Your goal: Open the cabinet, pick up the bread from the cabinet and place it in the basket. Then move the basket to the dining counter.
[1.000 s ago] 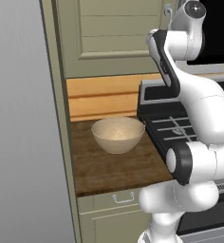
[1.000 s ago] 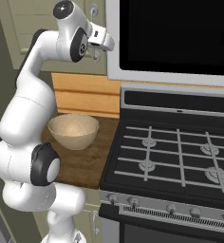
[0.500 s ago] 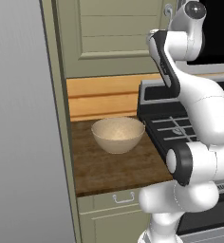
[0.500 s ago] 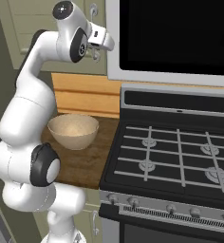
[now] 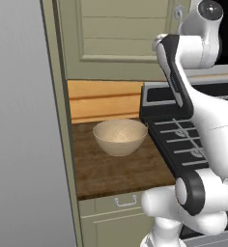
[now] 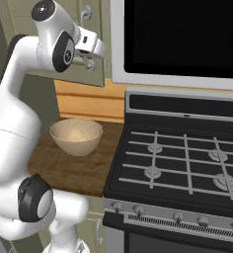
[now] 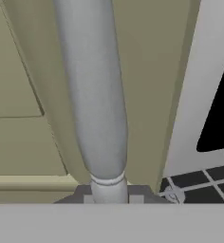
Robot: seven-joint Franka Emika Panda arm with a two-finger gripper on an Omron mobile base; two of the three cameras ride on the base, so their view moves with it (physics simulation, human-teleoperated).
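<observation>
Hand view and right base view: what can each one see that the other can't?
Only the hand view shows the silver handle from right up close, with the gripper shut on it. Only the right base view shows the basket on the short counter and the arm. Both share the cabinet door and the stove.

Even, soft rendered light, with mild blur throughout.

Both base views are evenly bright with no hard glare; the basket point(image 5: 120, 136) throws only a faint soft shadow on the dark wood countertop point(image 5: 116, 169) (its inside is shaded a little darker on one side). The microwave door point(image 6: 182, 37) is flat black and reflects nothing. The hand view is blurred and very close, and the cabinet handle point(image 7: 92, 90) shows a gentle gradient, paler along its middle.
</observation>
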